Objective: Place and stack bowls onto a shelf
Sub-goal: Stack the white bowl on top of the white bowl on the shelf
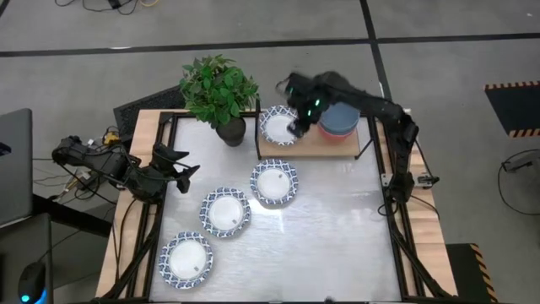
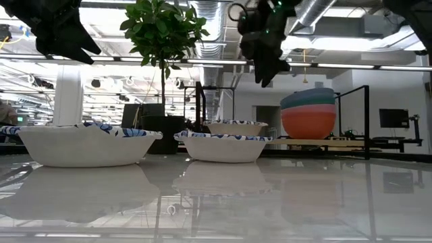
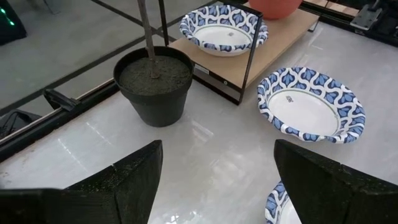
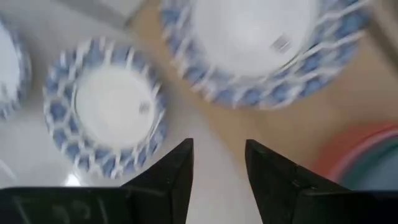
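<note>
Right tool [image 1: 297,127] hangs above the shelf [image 1: 337,145], fingers slightly spread, nothing held, over a patterned bowl [image 1: 278,127] on the shelf's left end. Stacked colored bowls [image 1: 339,121] sit just beside it. Three patterned bowls [image 1: 225,210] lie on the desk [image 1: 337,228]. Left tool [image 1: 187,173] spread wide, empty, at the desk's left edge near the plant pot [image 1: 231,132].

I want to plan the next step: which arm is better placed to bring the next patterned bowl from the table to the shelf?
Probably the right. Its open gripper hovers over the shelf, and the nearest bowl lies just in front. The left gripper waits at the table's left edge, farther from that bowl.
</note>
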Action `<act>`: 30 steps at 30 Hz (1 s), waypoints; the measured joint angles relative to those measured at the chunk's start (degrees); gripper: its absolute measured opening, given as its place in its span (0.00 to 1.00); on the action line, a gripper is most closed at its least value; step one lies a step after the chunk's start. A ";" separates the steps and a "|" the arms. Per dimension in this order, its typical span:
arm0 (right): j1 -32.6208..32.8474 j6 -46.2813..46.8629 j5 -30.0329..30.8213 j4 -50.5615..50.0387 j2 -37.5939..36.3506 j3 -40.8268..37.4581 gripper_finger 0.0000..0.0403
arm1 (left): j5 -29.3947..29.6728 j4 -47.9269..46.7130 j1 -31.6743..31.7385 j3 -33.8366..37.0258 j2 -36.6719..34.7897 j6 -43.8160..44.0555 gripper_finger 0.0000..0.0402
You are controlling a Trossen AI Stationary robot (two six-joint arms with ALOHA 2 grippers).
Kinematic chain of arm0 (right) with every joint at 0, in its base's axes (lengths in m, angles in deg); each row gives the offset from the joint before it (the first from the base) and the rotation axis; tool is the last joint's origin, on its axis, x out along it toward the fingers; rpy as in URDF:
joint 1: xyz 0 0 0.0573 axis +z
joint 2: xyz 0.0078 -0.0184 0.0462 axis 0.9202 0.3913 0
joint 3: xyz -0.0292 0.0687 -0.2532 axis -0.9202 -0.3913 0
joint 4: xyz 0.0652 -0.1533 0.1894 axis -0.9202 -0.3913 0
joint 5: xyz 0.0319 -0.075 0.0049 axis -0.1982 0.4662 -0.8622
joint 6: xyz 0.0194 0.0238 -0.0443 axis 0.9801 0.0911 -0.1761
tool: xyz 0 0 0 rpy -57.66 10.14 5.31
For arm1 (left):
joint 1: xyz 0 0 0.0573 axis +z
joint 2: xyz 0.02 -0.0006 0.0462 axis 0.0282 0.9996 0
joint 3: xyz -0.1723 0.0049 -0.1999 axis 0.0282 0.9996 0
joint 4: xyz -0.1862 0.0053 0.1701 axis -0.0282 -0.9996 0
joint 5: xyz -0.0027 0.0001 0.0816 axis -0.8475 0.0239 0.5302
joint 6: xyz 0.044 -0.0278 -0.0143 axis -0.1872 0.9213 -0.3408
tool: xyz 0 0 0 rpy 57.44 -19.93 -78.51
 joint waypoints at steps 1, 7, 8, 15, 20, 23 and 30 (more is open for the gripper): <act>2.09 0.56 0.87 -1.69 0.03 -0.48 0.42 | -0.14 0.00 0.01 0.00 0.02 0.03 0.73; 15.31 3.07 8.89 -9.57 0.09 -5.47 0.42 | -2.09 0.00 0.02 0.00 0.00 0.07 0.73; 17.24 4.27 10.67 -10.71 0.13 -6.46 0.42 | -2.16 -0.01 0.01 0.00 0.02 0.07 0.73; 28.97 19.79 21.54 -8.97 -11.08 -22.01 0.42 | -2.20 -0.02 0.00 0.00 0.00 0.06 0.73; 33.84 37.70 25.80 1.57 -26.08 -39.16 0.42 | -2.12 0.00 0.01 0.00 0.00 -0.44 0.73; 34.74 45.16 25.23 18.36 -34.39 -50.86 0.42 | -2.09 0.04 0.02 0.00 0.00 -0.45 0.73; 32.86 48.02 23.07 56.07 -39.32 -68.93 0.42 | -1.42 0.25 0.02 0.00 0.00 -0.26 0.73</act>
